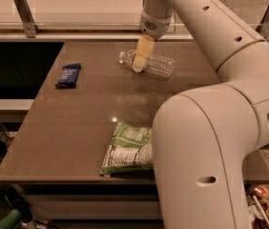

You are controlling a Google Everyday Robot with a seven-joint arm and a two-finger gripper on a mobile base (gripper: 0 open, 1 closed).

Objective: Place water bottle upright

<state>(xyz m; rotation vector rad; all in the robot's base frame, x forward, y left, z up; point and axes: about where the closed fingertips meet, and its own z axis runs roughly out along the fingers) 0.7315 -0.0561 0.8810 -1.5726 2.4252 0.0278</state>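
The water bottle (161, 66) lies on its side near the back of the brown table (72, 128), its white cap (122, 57) pointing left. My gripper (140, 60) reaches down from the white arm and sits right at the bottle's neck end, in front of it and covering part of it. The label is hidden from view.
A dark blue snack bar (68, 75) lies at the left of the table. A green chip bag (127, 149) lies near the front edge. My arm's large white body (206, 151) fills the right front. A rail with metal posts (24, 14) runs behind the table.
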